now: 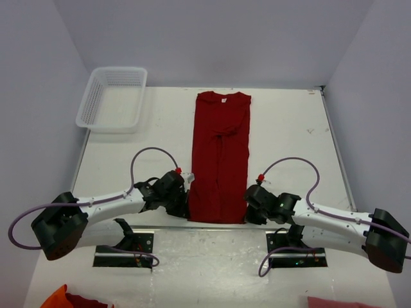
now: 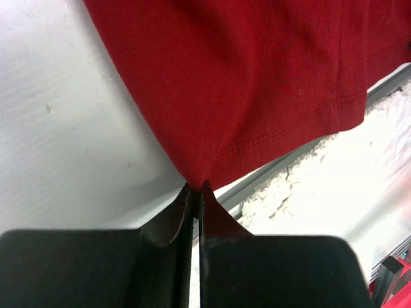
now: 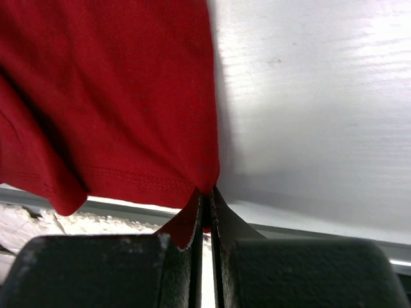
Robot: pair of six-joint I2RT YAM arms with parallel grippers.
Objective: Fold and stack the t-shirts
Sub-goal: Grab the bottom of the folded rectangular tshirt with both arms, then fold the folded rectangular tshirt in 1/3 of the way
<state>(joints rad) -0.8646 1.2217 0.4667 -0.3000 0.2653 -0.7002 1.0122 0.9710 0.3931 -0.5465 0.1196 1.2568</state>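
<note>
Scraps of cloth at the very near edge first: an orange piece [image 1: 58, 298] on the left, a pink one [image 1: 337, 301] on the right, both cut off by the frame and well apart from the action. Moving up past the arm bases, the left gripper [image 2: 198, 187] is pinched tight on the near-left hem corner of the dark red t-shirt [image 1: 219, 160], jaws fully together with the cloth drawn to a point between them. The right gripper [image 3: 207, 191] mirrors it on the near-right corner, also clamped closed on the fabric. So each arm has its own corner, neither one nearer than the other. From there the shirt runs straight away from the grippers as a narrow strip on the white table [image 1: 289, 128], long axis near to far, its collar and white neck label [image 1: 225, 99] at the far end. That looks like the set-up for carrying the hem up toward the collar. Beyond, far left, sits a white mesh basket [image 1: 112, 97].
</note>
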